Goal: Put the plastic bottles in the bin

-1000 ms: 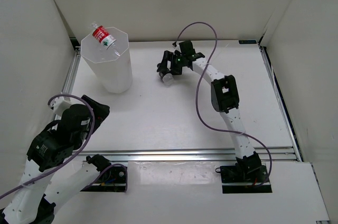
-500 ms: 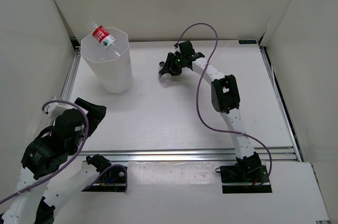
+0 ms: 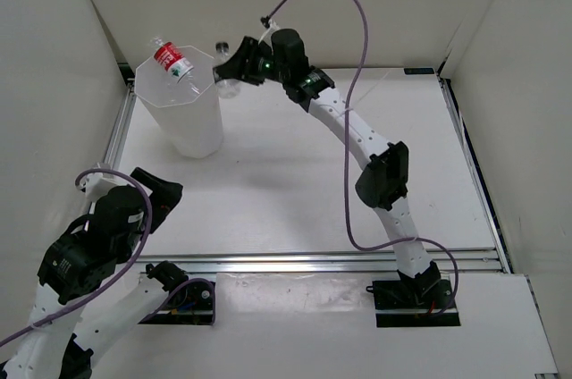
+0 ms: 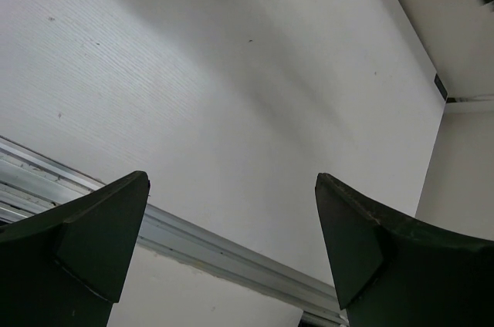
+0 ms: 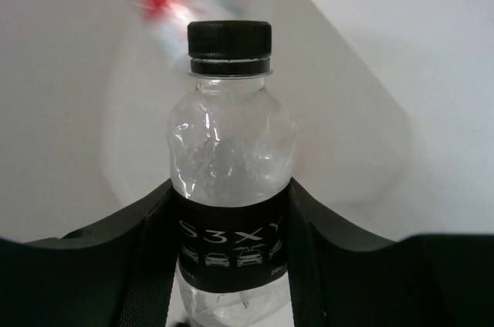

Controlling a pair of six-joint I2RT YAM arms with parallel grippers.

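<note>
Clamped in the right gripper: the black-label bottle, gripped on both sides at the label. In the right wrist view, standing straight up the frame, long axis across the fingers, black cap at the upper end, in front of the blurred bin. From above, held in the air just beside the bin's right rim, with what looks like the cap toward the back wall. Mostly hidden there by the gripper, so no reading of the label. Only in the wrist view: white lettering on the label and a clear, crinkled shoulder.

Lying tilted across the bin's far rim: the red-label bottle, long axis running from far left to near right, one end sticking out past the rim. Only a red smear in the wrist view. Cannot tell which end carries the cap.

Spread wide with nothing between the fingers: the left gripper, high over the table near its front rail. At the top of that view, the bottom edge of the bin.

Against half a second ago: right arm lifted off the far middle of the table and swung left to the bin, taking the bottle with it. Red-label bottle unmoved. Left arm about where it was.
</note>
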